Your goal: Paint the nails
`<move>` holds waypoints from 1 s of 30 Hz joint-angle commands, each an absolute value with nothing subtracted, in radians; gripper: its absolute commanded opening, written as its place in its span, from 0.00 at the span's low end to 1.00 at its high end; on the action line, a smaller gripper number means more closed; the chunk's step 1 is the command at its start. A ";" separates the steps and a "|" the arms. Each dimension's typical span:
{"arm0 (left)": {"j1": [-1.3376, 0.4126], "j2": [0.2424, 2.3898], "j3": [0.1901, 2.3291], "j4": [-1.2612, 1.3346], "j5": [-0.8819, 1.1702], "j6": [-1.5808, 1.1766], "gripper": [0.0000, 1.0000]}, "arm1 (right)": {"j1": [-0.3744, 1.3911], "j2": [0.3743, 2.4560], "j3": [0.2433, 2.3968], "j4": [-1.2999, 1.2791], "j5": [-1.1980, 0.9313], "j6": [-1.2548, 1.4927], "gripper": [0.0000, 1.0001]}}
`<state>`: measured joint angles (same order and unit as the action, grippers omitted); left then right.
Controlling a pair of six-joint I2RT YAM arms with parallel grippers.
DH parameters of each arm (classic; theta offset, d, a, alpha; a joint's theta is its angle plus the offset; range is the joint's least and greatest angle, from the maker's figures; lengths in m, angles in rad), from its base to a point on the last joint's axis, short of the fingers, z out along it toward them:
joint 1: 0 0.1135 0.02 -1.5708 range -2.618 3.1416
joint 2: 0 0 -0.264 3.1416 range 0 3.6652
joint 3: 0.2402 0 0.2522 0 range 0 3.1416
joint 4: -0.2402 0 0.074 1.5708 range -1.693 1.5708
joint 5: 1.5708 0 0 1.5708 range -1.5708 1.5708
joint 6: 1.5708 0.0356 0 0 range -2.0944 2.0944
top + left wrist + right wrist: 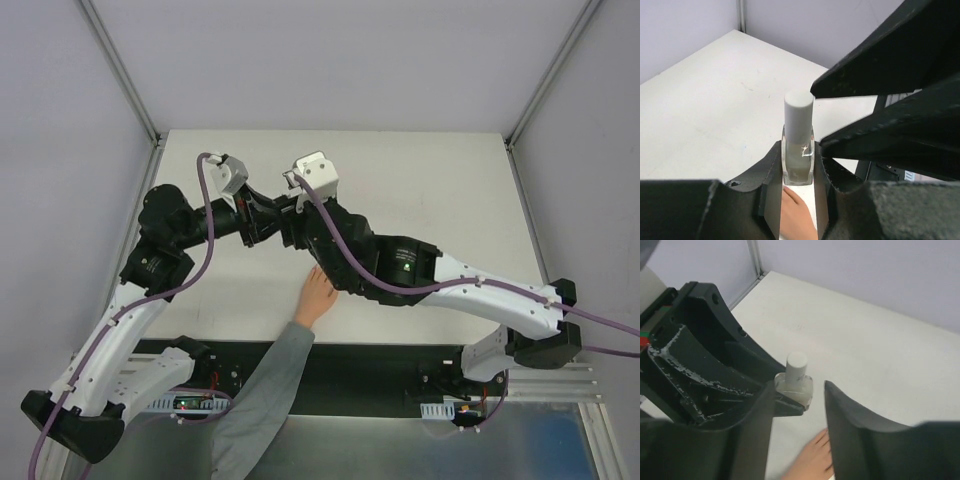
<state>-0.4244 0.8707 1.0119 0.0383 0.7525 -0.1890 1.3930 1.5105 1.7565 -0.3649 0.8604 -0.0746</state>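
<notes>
Left claw [798,172] clenched on small bottle [798,145]; right claw [800,387] released, just beside its cap; person's hand [318,295] rests on bench [430,180].

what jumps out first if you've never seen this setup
A small translucent bottle with a white cap is held upright, clamped in the robot's left hand above the table. The right hand gapes open right beside the cap. Below them a person's hand in a grey sleeve rests on the table near its front edge.
</notes>
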 commanded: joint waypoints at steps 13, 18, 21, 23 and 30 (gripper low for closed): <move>-0.420 0.816 0.965 0.245 1.244 -0.410 0.00 | 1.006 1.232 1.614 -0.377 -0.549 -0.336 0.86; -0.420 0.836 0.943 0.383 1.312 -0.528 0.00 | 0.908 1.298 1.617 -0.225 -0.923 -0.255 0.78; -0.420 0.831 0.939 0.406 1.321 -0.543 0.00 | 0.891 1.339 1.647 -0.180 -1.018 -0.204 0.69; -0.420 0.830 0.937 0.416 1.325 -0.552 0.00 | 0.887 1.370 1.652 -0.149 -1.061 -0.181 0.67; -0.420 0.836 0.934 0.443 1.338 -0.568 0.00 | 0.865 1.424 1.661 -0.083 -1.097 -0.111 0.44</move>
<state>-0.4183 0.8379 0.9333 0.3565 1.2942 -0.5369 0.8776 1.4204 1.6211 -0.1951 -0.9829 -0.1673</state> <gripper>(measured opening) 0.234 0.519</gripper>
